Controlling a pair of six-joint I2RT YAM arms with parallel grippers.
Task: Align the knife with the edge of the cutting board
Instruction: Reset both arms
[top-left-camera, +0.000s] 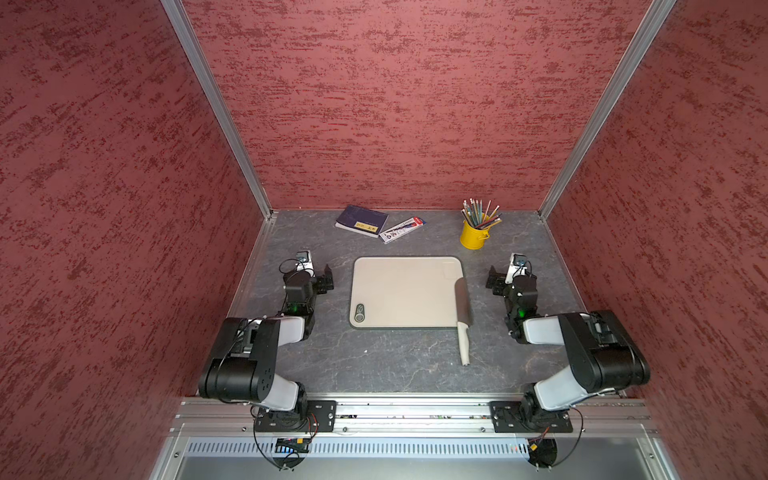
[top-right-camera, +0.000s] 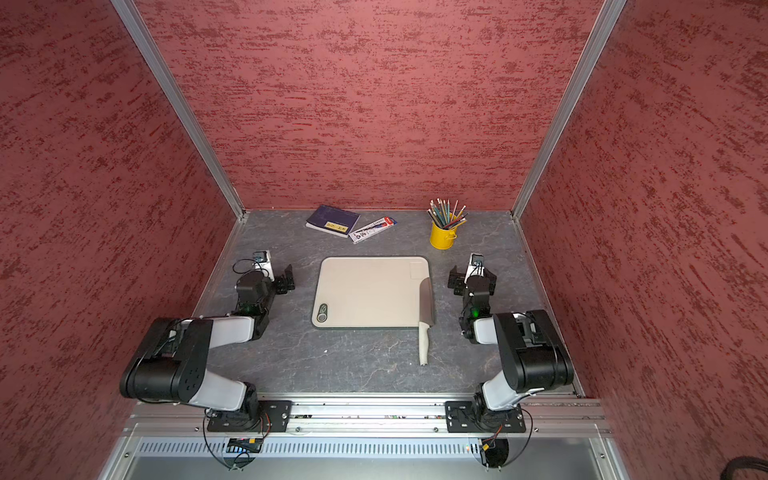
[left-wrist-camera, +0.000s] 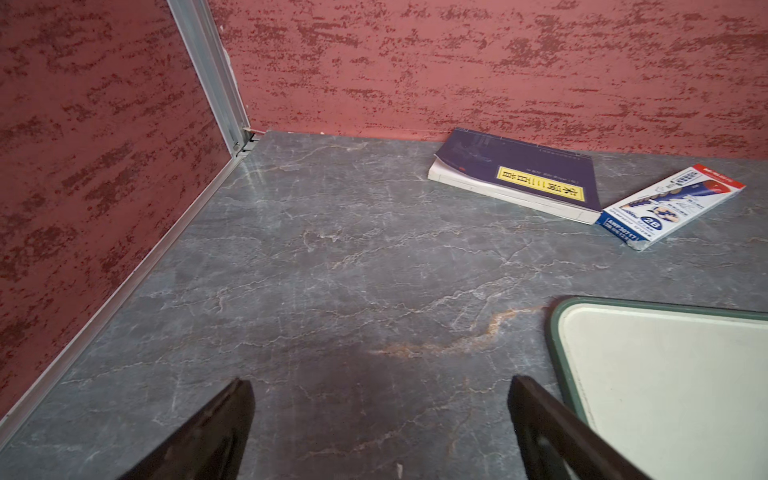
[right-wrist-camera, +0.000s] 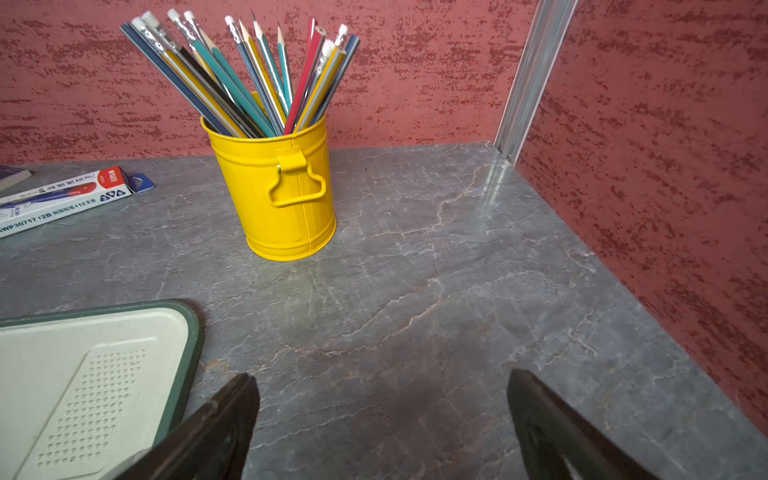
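Observation:
The beige cutting board (top-left-camera: 405, 291) (top-right-camera: 370, 291) lies flat in the middle of the grey table. The knife (top-left-camera: 462, 301) (top-right-camera: 427, 301) rests with its grey blade on the board's right side, roughly along the right edge. Its pale handle (top-left-camera: 464, 345) sticks out past the near edge onto the table. My left gripper (top-left-camera: 326, 278) (left-wrist-camera: 380, 386) hovers open just left of the board, holding nothing. To the right of the board my right gripper (top-left-camera: 494, 282) (right-wrist-camera: 383, 378) is open too, with only bare table between its fingers. A board corner (left-wrist-camera: 665, 374) (right-wrist-camera: 83, 353) shows in each wrist view.
A dark-blue booklet (top-left-camera: 361, 220) and a pencil box (top-left-camera: 402, 228) lie at the back of the table. A yellow bucket of pencils (top-left-camera: 473, 232) (right-wrist-camera: 286, 195) stands at the back right. Red walls enclose the table on three sides.

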